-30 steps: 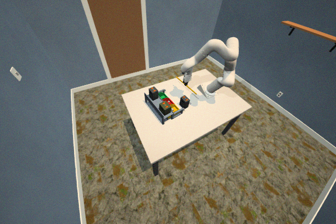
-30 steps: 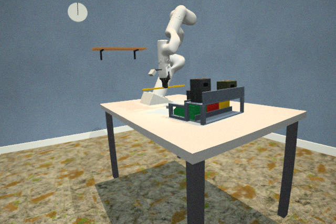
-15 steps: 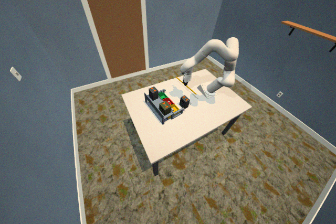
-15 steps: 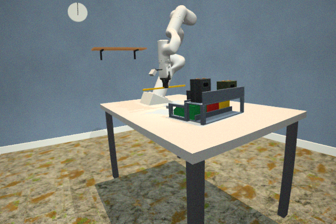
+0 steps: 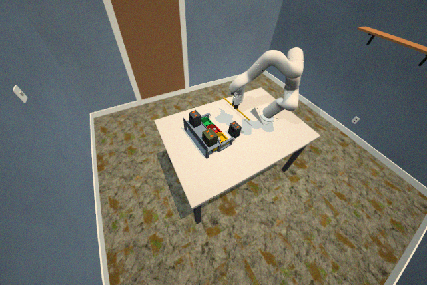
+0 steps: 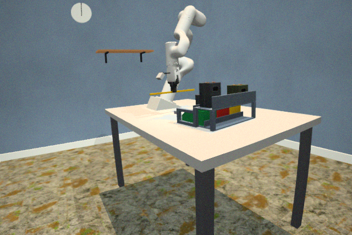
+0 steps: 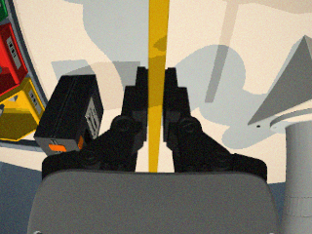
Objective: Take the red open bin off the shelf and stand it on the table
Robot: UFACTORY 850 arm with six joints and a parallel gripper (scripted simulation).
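The white six-joint arm hangs over the far side of the pale square worktop, and its dark hand is clamped on a long thin yellow rod. In the exterior view the rod sits roughly level, well above the worktop, sticking out to both sides of the fingers. From the wrist camera, the two black fingers pinch the rod from either side, and the rod runs from the bottom of the view to the top.

Over to the grey metal shelf frame on the worktop: the red open bin is in the shelf's lower level, in the middle slot. A green open bin is on its left in the exterior view and a yellow open bin on its right. The hand is well apart from all three.

Up on top of the shelf, a black box with an orange label stands at one end and an olive-green box with an orange label at the other. A third black box with an orange label stands on the worktop just beside the shelf's open side, between the shelf and the arm's white base plate. In the wrist view that box lies just left of the fingers, below them, with the red and yellow bins showing at the left edge.
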